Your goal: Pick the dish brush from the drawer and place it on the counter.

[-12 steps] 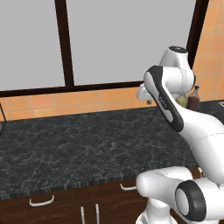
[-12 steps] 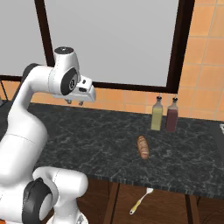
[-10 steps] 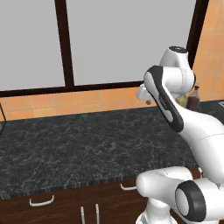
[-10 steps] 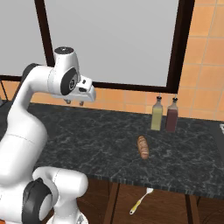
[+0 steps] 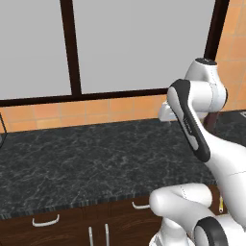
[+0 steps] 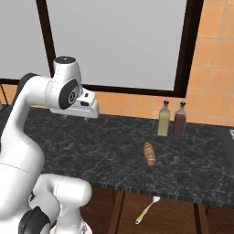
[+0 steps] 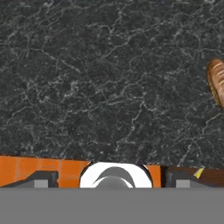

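- left base view: the arm (image 5: 192,120) rises above the black counter (image 5: 86,163).
- right base view: the dish brush (image 6: 147,210) lies in the open drawer below the counter's front edge, under the loaf (image 6: 149,153); two bottles (image 6: 172,119) stand behind.
- hand view: the gripper (image 7: 109,178) looks down on the counter; its fingers are spread.

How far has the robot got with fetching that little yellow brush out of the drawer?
Hardly started, it seems. The dish brush lies in the open drawer below the counter's front edge, so nothing is moved yet. The gripper hangs above the counter, far left of the brush, and appears to carry nothing. Left to do: come down to the drawer, grasp the brush, lift it and set it on the black slab, perhaps near the loaf.
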### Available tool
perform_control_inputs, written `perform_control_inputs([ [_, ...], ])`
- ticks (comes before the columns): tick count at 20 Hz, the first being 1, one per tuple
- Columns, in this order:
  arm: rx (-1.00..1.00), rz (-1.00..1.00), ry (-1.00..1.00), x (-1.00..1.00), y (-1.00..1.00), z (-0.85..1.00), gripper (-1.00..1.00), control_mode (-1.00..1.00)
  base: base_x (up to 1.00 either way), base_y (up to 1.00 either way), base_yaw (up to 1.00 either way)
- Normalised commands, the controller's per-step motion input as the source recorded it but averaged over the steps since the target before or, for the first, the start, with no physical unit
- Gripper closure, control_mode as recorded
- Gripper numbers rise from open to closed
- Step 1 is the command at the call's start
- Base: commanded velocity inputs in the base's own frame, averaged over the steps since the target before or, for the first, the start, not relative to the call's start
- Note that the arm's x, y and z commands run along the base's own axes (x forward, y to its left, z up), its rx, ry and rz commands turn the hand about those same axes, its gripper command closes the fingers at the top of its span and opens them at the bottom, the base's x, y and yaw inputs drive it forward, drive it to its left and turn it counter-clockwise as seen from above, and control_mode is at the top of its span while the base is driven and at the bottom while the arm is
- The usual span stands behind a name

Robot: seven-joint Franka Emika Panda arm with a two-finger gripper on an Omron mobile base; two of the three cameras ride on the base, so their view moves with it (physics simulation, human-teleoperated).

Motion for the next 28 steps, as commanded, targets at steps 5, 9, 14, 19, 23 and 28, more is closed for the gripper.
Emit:
perform_control_inputs([
  [5,0.0,-0.01,0.05,-0.28,-0.15,-0.35,-1.0,-1.0,0.0,0.0,0.0],
  [9,0.0,-0.04,0.05,-0.12,-0.25,-0.33,-1.0,-1.0,0.0,0.0,0.0],
  [14,0.0,-0.03,0.04,-0.12,-0.4,-0.23,-1.0,-1.0,0.0,0.0,0.0],
  [19,0.02,-0.06,0.11,-0.28,-0.64,-0.25,-1.0,-1.0,0.0,0.0,0.0],
  [23,0.03,-0.06,0.1,-0.39,-0.6,-0.19,-1.0,-1.0,0.0,0.0,0.0],
  [28,0.03,-0.06,0.07,-0.15,-0.56,-0.27,-1.0,-1.0,0.0,0.0,0.0],
])
